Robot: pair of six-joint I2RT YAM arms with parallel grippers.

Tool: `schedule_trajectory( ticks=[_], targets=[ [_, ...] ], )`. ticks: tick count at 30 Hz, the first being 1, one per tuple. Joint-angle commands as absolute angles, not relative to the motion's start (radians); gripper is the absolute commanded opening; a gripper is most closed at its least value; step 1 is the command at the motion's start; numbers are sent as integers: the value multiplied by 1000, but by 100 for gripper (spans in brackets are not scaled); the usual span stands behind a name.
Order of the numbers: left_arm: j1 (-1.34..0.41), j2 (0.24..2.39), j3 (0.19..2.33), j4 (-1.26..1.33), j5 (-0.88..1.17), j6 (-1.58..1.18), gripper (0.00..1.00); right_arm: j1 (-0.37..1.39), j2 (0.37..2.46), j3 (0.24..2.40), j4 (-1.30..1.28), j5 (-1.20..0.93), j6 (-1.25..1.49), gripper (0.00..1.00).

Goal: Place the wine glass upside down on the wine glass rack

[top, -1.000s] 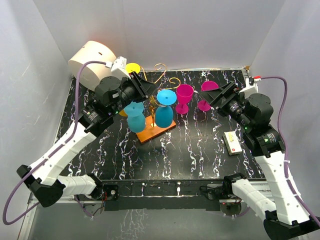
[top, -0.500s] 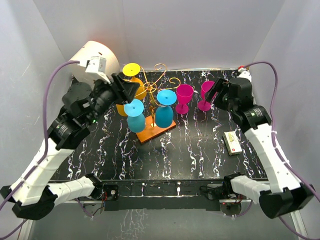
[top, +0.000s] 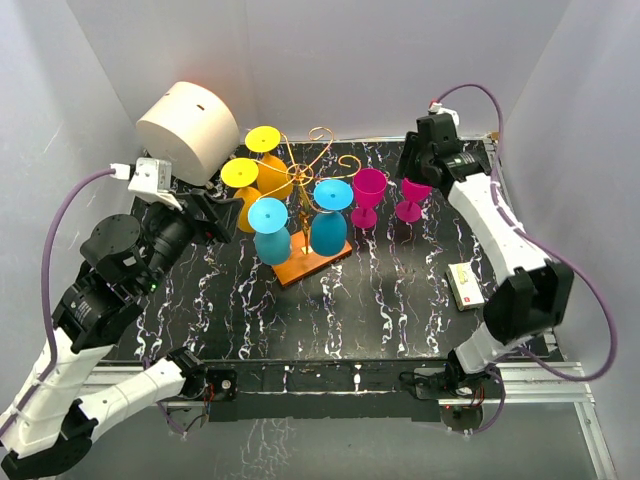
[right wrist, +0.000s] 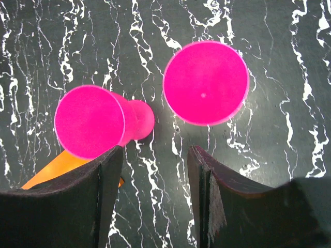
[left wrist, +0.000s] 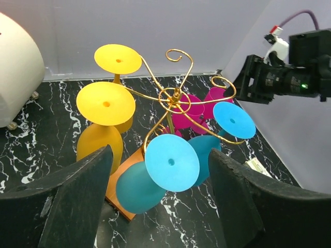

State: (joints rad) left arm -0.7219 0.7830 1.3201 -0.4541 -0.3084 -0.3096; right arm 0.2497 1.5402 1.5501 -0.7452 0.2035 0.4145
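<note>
My right claw [right wrist: 155, 155] hangs with its fingers apart and nothing between them, above two pink wine glasses on the black marbled tabletop [top: 380, 300]. The inner pink glass [right wrist: 89, 121] stands just beside the orange-brown base of the wine glass rack [top: 300, 268]. The outer pink glass [right wrist: 206, 82] stands a little to its right, just below the claw in the top view. Neither pink glass hangs on the rack. The rack's gold scroll arms carry two blue glasses [left wrist: 170, 163] and two yellow glasses [left wrist: 106, 103] upside down, feet uppermost. My left claw [left wrist: 160, 152] is also spread apart and empty, left of the rack and facing it. A cream drum [top: 188, 128] sits in the far left corner, and a small box [top: 466, 284] lies at the right.
</note>
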Motion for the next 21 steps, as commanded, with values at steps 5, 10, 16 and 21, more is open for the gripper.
schedule_trajectory(
  ticks=[5, 10, 16, 21],
  targets=[
    [-719, 757, 1344, -493, -338, -256, 73, 252, 1733, 1761, -759, 234, 329, 52],
    [-719, 753, 1343, -483, -331, -256, 74, 252, 1853, 1847, -811, 260, 286, 52],
    [-719, 768, 1366, -464, -298, -263, 74, 247, 1919, 1848, -825, 294, 270, 43],
    [-719, 789, 1392, -454, -260, -258, 75, 244, 1925, 1844, -812, 262, 261, 21]
  ],
)
